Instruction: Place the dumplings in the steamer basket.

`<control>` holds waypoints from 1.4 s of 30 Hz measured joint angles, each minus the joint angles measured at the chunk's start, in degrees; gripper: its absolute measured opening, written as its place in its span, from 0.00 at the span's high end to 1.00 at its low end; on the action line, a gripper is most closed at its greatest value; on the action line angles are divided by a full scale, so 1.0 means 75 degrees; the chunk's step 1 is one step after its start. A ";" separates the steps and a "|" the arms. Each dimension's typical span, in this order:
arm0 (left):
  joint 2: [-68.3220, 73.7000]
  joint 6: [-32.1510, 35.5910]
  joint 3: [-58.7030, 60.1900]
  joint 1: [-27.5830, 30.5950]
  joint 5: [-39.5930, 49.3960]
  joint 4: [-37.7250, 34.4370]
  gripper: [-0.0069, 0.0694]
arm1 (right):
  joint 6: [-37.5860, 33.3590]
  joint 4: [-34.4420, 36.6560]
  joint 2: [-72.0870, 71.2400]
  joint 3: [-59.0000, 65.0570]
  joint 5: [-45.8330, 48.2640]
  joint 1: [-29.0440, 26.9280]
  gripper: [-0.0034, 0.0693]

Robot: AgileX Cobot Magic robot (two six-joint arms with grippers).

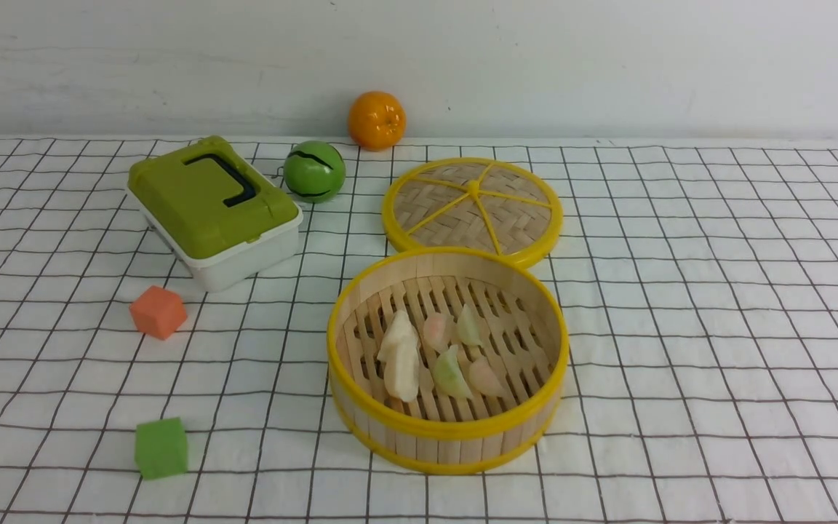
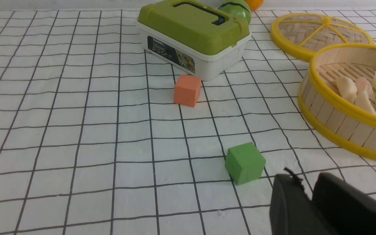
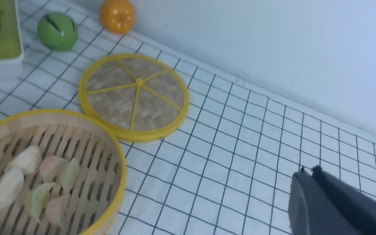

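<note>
Dumplings (image 1: 437, 353), all six, lie inside the basket (image 1: 448, 429). They look light, soft and slippery; hold one gently at its thick middle. The right claw is together, the left part open, and both are empty.

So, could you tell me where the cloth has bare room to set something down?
The whole stretch right of the round bamboo steamer basket and flat woven lid is bare. It is crowded on the left: green-lidded box, orange foam cube, green foam cube.
</note>
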 joint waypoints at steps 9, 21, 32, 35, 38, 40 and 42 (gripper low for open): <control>0.0000 0.0000 0.0000 0.0000 0.0000 0.0000 0.76 | 0.1135 -0.0014 -0.2758 0.4689 -0.3389 0.0000 0.95; 0.0000 0.0000 0.0000 0.0000 0.0000 0.0000 0.74 | 0.1989 -0.0151 -0.3585 0.8859 -0.7692 0.0000 0.93; 0.0000 0.0000 0.0000 0.0000 -0.0003 -0.0007 0.73 | 0.1991 -0.0238 -0.4669 0.9843 -0.6507 -0.0159 0.93; 0.0000 0.0000 0.0000 0.0000 -0.0003 -0.0007 0.73 | 0.1991 -0.0238 -0.5690 0.9849 -0.6005 -0.0560 0.93; 0.0000 0.0000 0.0000 0.0000 -0.0003 -0.0007 0.72 | 0.1991 -0.0238 -0.6940 0.9849 -0.5981 -0.1363 0.93; 0.0000 0.0000 0.0000 0.0000 0.0006 -0.0013 0.72 | 0.1991 -0.0238 -0.7325 0.9849 -0.6166 -0.1799 0.92; 0.0000 0.0000 0.0000 0.0000 0.0002 -0.0024 0.72 | 0.1991 -0.0238 -0.7440 0.9849 -0.6500 -0.2167 0.92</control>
